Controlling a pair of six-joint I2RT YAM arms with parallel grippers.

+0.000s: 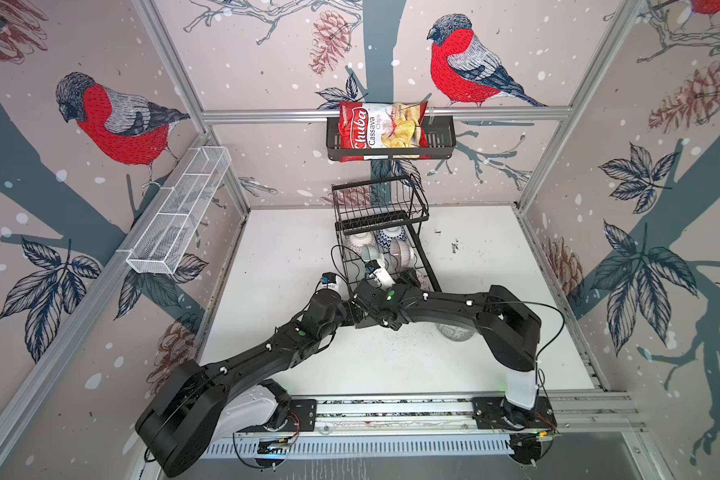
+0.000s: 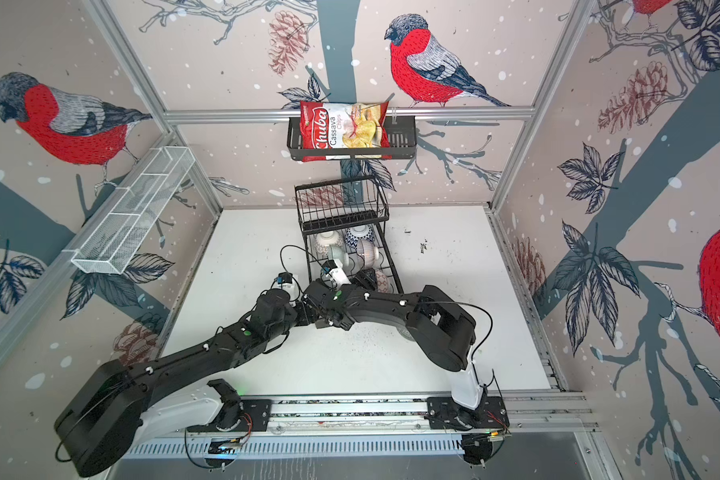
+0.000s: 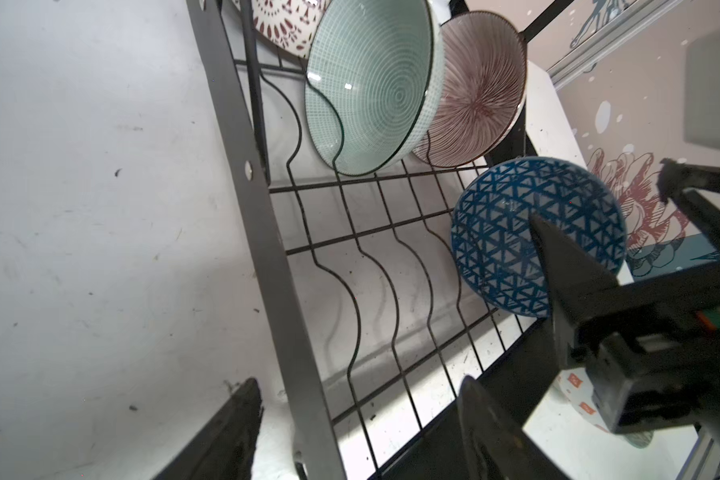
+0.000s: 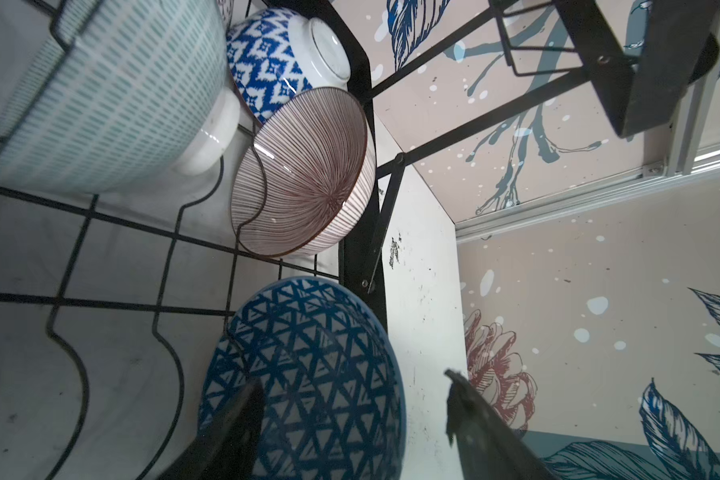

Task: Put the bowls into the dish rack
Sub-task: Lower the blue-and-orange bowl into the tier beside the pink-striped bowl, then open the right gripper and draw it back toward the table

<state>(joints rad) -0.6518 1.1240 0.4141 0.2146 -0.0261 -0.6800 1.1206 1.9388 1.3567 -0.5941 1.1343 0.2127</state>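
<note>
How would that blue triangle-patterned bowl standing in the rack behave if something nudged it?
The blue triangle bowl looks like glazed ceramic, so it is probably stiff, slick to grip and apt to chip. It stands on edge in the dish rack, held up only by thin wires, so a sideways nudge could well tip or roll it. It is likely heavy for its size.

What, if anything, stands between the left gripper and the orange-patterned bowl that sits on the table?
The right arm does: its wrist and right gripper, reaching into the dish rack, cross between the open left gripper and the orange-patterned bowl, which sits partly under that forearm.
</note>
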